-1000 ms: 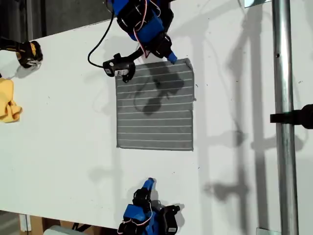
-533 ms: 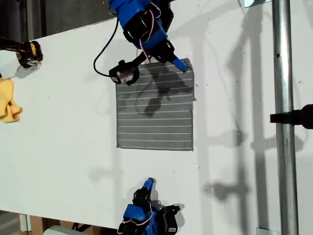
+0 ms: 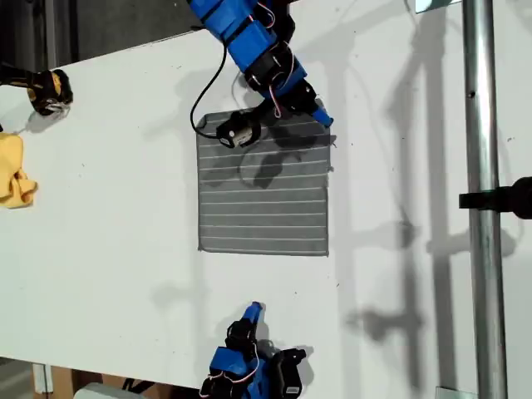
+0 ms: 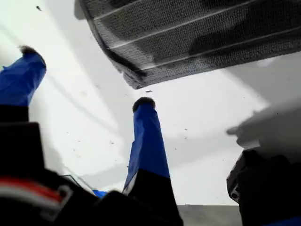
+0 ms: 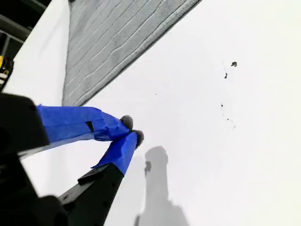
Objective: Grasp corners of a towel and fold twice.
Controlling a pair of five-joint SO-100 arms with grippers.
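Towel lying flat mid-surface. First pincer hovering wide open and empty, just off the towel's far corner at the exterior view's right. Best approach: straddling the hem, pressing down, then closing. Second pincer sitting closed and empty, well apart.

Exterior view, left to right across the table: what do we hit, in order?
Yellow cloth at the exterior view's left edge → towel, lying flat, with my first gripper open just off its far corner → metal pole → black clamp on that pole.
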